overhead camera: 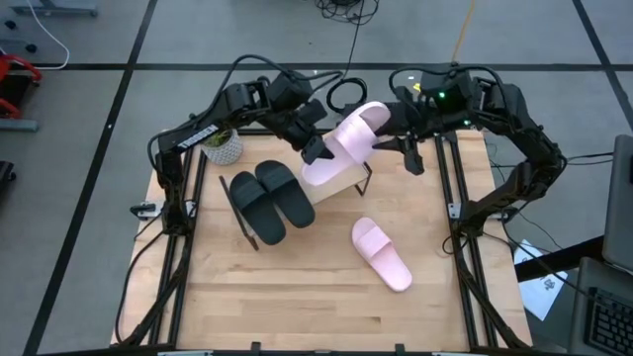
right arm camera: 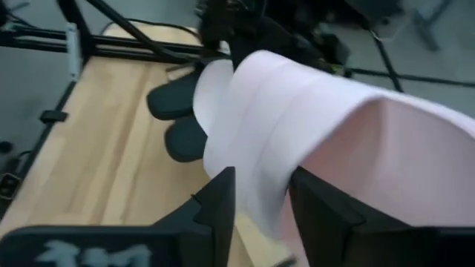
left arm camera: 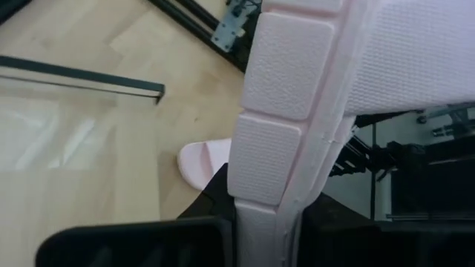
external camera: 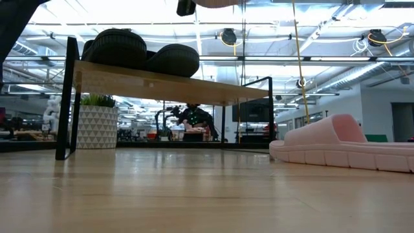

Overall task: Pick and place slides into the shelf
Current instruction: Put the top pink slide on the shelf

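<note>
Left gripper holds pink slide above shelf

Two dark arms, matte black links, rounded joints. Left arm carries white label strip. Right arm has green light near wrist. Black cables loop behind. Right gripper fingers black, flat, angular.

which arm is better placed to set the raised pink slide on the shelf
The left arm: the left end effector grips the raised pink slide above the shelf, and the right end effector is releasing it. Left seems better, nearer the free spot.
</note>
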Robot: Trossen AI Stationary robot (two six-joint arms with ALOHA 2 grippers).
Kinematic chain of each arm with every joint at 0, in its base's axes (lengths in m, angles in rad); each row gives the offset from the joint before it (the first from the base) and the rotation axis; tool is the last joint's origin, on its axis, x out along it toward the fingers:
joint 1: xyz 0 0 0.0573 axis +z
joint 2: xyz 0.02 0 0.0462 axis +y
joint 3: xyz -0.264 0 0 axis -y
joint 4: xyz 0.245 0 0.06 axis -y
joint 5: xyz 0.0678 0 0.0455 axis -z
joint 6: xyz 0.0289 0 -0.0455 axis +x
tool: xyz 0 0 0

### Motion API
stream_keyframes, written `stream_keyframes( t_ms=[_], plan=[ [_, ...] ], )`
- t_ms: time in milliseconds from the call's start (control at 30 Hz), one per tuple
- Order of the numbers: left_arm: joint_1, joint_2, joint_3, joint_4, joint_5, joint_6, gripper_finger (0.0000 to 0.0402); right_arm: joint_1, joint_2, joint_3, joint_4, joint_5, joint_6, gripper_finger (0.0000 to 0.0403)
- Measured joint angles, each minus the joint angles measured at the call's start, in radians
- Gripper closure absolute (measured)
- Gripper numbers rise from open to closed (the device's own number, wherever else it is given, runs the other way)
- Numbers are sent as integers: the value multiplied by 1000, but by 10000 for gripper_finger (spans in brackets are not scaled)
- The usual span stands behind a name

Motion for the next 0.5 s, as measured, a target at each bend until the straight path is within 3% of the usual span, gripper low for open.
stream_keyframes(
  t_ms=[300, 500],
  plan=[
    [35, 0, -1, 7, -9, -9, 353, 0, -99, 1, -77, 101, 72, 226],
    [43, -10, -2, 227, -46, -55, 353, 0, -158, -13, -129, 98, 183, 211]
  ],
)
